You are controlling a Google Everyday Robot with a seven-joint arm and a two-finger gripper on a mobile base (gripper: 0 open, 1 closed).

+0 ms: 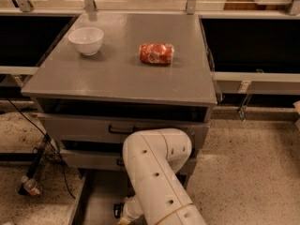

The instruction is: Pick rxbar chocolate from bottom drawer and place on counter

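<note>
The bottom drawer point(99, 198) is pulled out at the foot of the cabinet, and part of its plain grey floor shows. My white arm point(157, 172) reaches down into it. My gripper point(118, 211) is at the arm's end, low in the drawer by the bottom edge of the view, and only a small dark part of it shows. The rxbar chocolate is hidden. The counter point(117, 78) is the broad grey cabinet top above, and it holds a red soda can point(156, 53) lying on its side and a white bowl point(86, 40).
Two grey drawers with black handles point(119, 130) sit above the open drawer, right behind the arm. Cables point(44, 146) and a plastic bottle point(32, 186) lie on the speckled floor at the left. Dark recessed bins flank the cabinet on both sides.
</note>
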